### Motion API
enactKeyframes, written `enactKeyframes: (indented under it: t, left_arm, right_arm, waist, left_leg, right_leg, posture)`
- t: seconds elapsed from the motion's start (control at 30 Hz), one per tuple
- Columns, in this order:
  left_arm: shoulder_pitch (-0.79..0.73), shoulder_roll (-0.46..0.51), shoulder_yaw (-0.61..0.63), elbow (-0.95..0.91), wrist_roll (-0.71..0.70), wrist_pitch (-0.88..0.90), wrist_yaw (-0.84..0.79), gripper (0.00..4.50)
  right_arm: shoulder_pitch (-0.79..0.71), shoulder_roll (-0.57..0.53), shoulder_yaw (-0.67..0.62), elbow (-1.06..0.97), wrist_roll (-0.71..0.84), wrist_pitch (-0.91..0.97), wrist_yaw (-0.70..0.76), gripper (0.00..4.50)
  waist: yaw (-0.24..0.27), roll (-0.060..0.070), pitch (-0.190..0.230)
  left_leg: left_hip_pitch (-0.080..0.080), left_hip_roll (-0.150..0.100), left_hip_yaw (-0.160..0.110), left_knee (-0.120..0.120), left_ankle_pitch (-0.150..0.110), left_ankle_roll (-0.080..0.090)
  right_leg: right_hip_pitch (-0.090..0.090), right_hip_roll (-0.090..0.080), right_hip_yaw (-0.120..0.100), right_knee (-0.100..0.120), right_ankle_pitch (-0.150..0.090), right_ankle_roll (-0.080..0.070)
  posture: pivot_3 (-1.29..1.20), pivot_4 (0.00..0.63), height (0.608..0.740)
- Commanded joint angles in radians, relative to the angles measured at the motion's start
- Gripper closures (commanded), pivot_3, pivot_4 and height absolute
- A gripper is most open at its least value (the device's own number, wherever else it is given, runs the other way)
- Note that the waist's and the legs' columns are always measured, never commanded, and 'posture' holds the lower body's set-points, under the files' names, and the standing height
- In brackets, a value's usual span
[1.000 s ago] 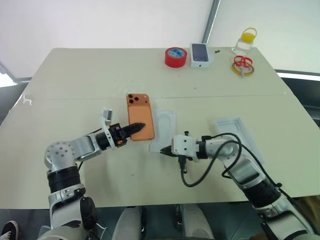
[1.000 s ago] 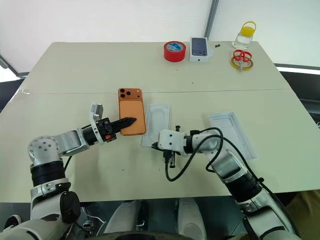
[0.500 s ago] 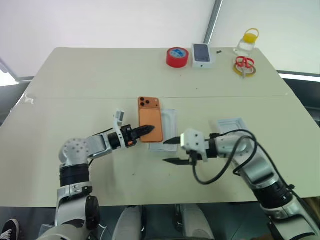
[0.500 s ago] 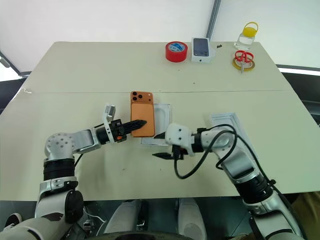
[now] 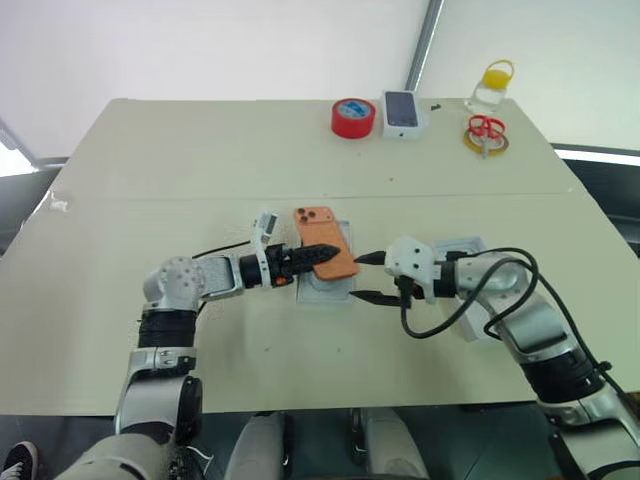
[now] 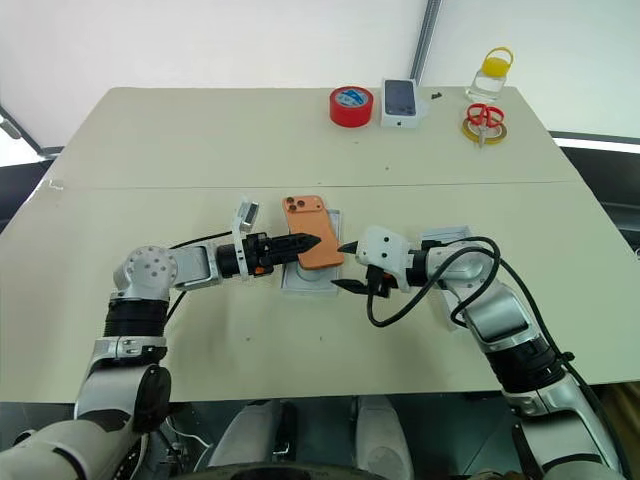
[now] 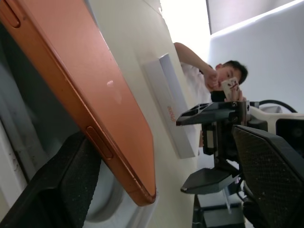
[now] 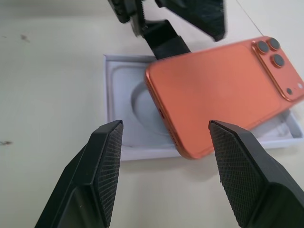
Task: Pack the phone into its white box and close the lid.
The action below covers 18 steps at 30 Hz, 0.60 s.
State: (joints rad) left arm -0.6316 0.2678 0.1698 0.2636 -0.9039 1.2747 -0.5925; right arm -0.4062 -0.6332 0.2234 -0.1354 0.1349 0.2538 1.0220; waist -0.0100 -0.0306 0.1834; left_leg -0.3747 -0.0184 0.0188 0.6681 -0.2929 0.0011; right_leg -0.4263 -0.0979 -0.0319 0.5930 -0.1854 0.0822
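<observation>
The white box (image 8: 121, 137) is largely covered by the orange phone (image 8: 223, 90), which lies across it back-up and skewed, one long edge and the camera corner hanging past the box wall; in the right wrist view the box's near end shows, a pale floor with a rounded recess, and whether the phone rests flat or tipped on the rim cannot be told. The left gripper (image 5: 318, 258) reaches over the phone from the side away from the lid; in the left wrist view its black fingers (image 7: 61, 185) stand apart with the phone's edge between them, and it is unclear whether either pad touches the phone. The right gripper (image 5: 367, 277) hangs just beside the box on the lid side, its jaws spread with nothing between them. The lid (image 5: 462, 247) lies on the table (image 5: 200, 160) just beyond the right gripper, mostly hidden behind that arm and its black cable. Well away from the box, along the table's far edge, stand a red tape roll (image 5: 351, 115), a white box printed with a dark phone (image 5: 402, 109), red-handled scissors (image 5: 486, 127) on a yellow ring, and a clear bottle with a yellow cap (image 5: 492, 84). A person (image 7: 209, 76) shows in the left wrist view, partly cut off by the gripper.
</observation>
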Motion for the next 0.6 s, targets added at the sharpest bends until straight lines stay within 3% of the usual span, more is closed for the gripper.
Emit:
enactKeyframes:
  t: [0.03, 0.2, 0.6]
  left_arm:
    - [0.013, 0.036, -0.031, -0.039, 0.027, 0.017, -0.012, 0.01]
    - [0.029, 0.082, -0.076, -0.093, 0.058, -0.009, -0.047, 0.01]
    - [0.020, 0.110, 0.051, -0.227, -0.019, 0.088, 0.019, 0.01]
  right_arm:
    - [-0.025, 0.019, -0.012, -0.005, 0.004, -0.023, -0.015, 1.49]
    - [-0.039, 0.025, -0.011, 0.025, -0.010, -0.051, -0.016, 1.49]
    - [-0.052, 0.047, -0.012, 0.061, -0.016, -0.078, -0.044, 1.49]
  waist:
    - [-0.001, 0.000, 0.000]
    - [-0.002, 0.000, 0.000]
    - [-0.001, 0.000, 0.000]
  left_leg:
    - [0.000, 0.000, 0.000, 0.000, 0.000, 0.000]
    - [0.000, 0.000, 0.000, 0.000, 0.000, 0.000]
    - [-0.001, 0.000, 0.000, 0.000, 0.000, 0.000]
  right_leg:
    - [0.000, 0.000, 0.000, 0.000, 0.000, 0.000]
    - [-0.001, 0.000, 0.000, 0.000, 0.001, 0.002]
    - [-0.001, 0.000, 0.001, 0.000, 0.001, 0.002]
  posture:
    - [0.00, 0.150, 0.740]
    - [0.00, 0.150, 0.740]
    - [0.00, 0.150, 0.740]
